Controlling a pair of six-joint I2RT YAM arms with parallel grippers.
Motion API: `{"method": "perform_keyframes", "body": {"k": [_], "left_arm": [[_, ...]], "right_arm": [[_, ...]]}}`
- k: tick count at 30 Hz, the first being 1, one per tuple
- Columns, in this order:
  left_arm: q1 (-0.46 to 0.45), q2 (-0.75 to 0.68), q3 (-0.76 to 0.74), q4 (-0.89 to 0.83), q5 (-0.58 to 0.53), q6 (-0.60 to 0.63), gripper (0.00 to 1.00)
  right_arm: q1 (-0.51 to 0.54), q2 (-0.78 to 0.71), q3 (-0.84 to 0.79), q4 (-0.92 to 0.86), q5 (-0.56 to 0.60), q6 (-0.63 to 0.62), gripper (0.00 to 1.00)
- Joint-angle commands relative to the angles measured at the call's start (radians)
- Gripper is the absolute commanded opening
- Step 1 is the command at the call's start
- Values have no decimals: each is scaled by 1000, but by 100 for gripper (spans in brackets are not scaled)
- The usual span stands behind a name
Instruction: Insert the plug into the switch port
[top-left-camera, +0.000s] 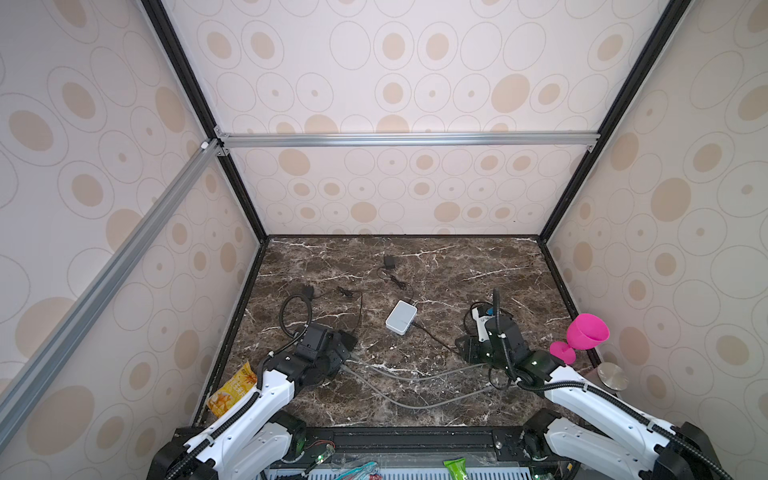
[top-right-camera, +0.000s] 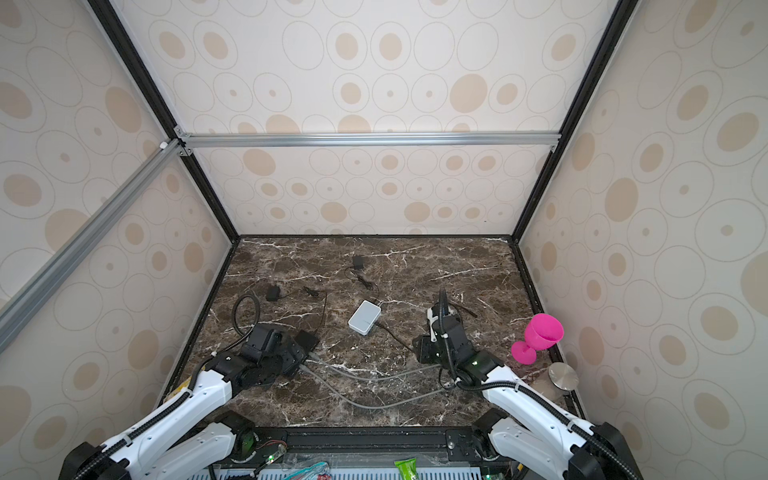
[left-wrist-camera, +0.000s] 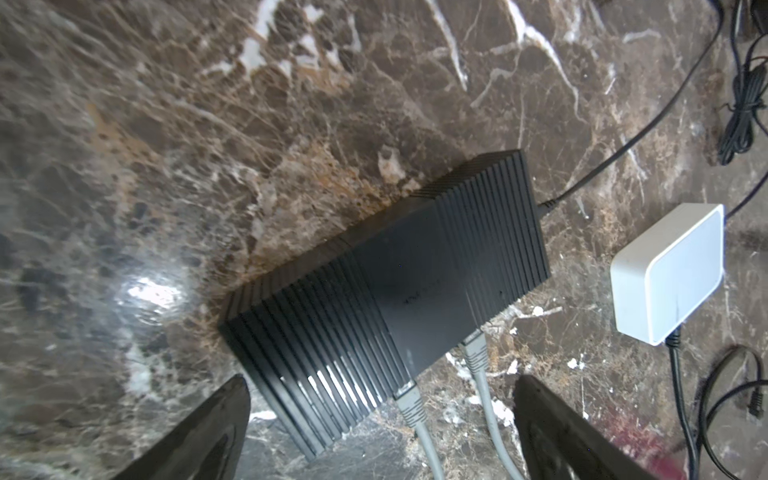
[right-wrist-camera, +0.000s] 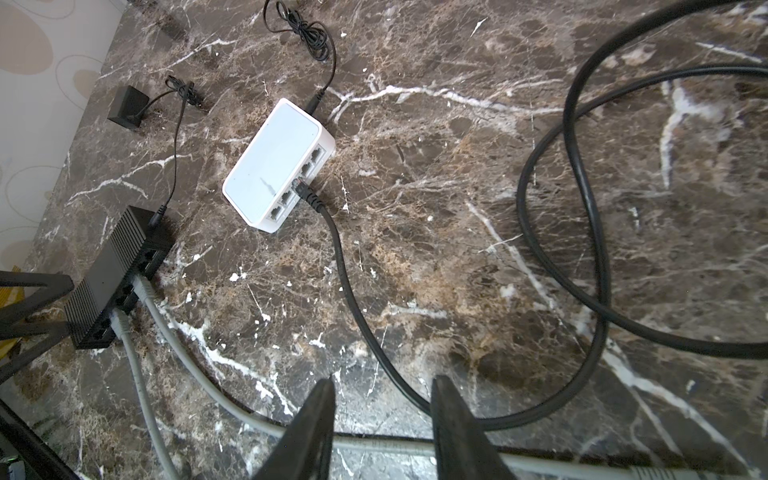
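Table (top-left-camera: 457, 266) is carrying two switches. Black switch (left-wrist-camera: 386, 270) is lying under the left gripper (left-wrist-camera: 380, 378), whose jaws are standing wide and empty, straddling the end where two grey cables (left-wrist-camera: 478, 359) are sitting in its ports. White switch (right-wrist-camera: 276, 162) is lying mid-table between the arms, its port face looking toward the right arm. Black cable (right-wrist-camera: 361, 316) is running from that face to pass beside the right gripper (right-wrist-camera: 382, 380), whose jaws are standing partly apart and gripping nothing. One of the grey cables is crossing the gap beneath them, along the closing line, so it is not pinched. Plug (right-wrist-camera: 305, 191), black, is sitting at the middle port, long axis pointing into the face; I am unable to tell whether it is fully seated. I am judging the right arm better placed: the plug is lying ahead of its fingers, and a push would be running along the cable's line.
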Motion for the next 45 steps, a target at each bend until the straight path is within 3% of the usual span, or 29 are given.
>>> {"method": "perform_keyframes", "body": {"k": [1,9,29,31,36,40,45], "left_arm": [[6,22,-14,67,20,16,98],[9,23,-31,206,17,92,98],[-6,290,11,472,183,96,98],[-9,274,62,395,117,164,98],[-9,197,213,192,-175,454,98],[-10,190,230,276,-89,698,98],[-14,328,274,349,30,824,98]], "right_arm": [[11,-10,23,2,21,0,41],[12,-27,22,-13,30,-5,41],[16,36,54,-11,24,-15,40],[18,46,59,-10,21,-16,40],[23,58,66,-7,21,-20,40],[28,74,77,-4,14,-23,40],[53,82,89,-17,33,-30,40]]}}
